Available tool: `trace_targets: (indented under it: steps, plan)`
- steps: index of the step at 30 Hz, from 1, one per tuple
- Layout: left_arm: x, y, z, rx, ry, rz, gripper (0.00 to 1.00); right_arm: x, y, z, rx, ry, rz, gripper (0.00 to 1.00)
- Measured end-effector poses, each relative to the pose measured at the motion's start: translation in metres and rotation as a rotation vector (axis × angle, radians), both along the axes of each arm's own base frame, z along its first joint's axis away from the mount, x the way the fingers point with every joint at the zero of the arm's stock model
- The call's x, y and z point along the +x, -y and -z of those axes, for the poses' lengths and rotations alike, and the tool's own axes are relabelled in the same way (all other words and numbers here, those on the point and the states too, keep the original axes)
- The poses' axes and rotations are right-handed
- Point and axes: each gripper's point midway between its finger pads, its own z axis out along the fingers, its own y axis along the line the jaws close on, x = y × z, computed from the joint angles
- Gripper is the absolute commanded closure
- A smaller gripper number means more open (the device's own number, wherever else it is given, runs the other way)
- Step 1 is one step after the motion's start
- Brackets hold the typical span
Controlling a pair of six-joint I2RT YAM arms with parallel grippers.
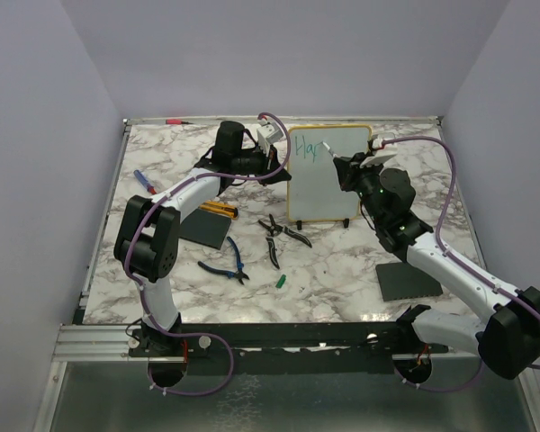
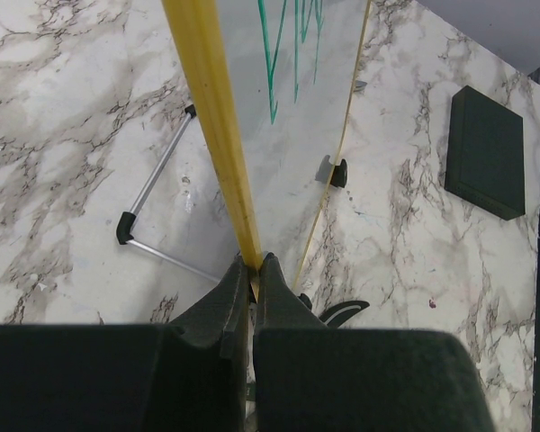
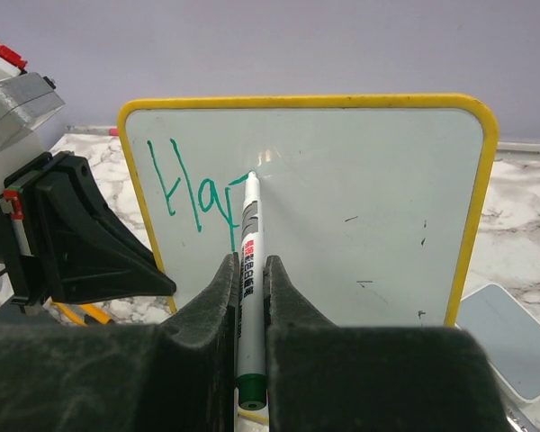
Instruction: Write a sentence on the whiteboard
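The whiteboard [image 1: 328,184] stands upright at the back middle of the table, with a yellow rim [image 2: 207,108] and black feet. Teal-green letters of the sentence [image 3: 184,193], about "Hap", sit at its top left [image 1: 310,146]. My left gripper [image 2: 254,265] is shut on the board's left rim [image 1: 284,160]. The right gripper [image 3: 249,265] is shut on a white marker [image 3: 250,225] with a green end. The marker's tip touches the board just right of the last letter. In the top view the right gripper [image 1: 346,169] is in front of the board's upper middle.
Black pliers [image 1: 283,232] and blue-handled pliers [image 1: 225,263] lie in front of the board, with a green cap [image 1: 280,282] nearby. Dark grey pads lie at the right [image 1: 407,281] and the left [image 1: 205,229]. A blue pen [image 1: 145,182] lies far left.
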Motion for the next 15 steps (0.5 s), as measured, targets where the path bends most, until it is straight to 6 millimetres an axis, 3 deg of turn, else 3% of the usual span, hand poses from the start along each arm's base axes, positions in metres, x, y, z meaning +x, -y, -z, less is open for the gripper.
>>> trace_targets:
  steps: [15]
  plan:
    - [0.0, 0.0, 0.0, 0.003, 0.001, -0.003, 1.0, -0.003, -0.005, 0.012, 0.009, -0.031, -0.028, 0.99]
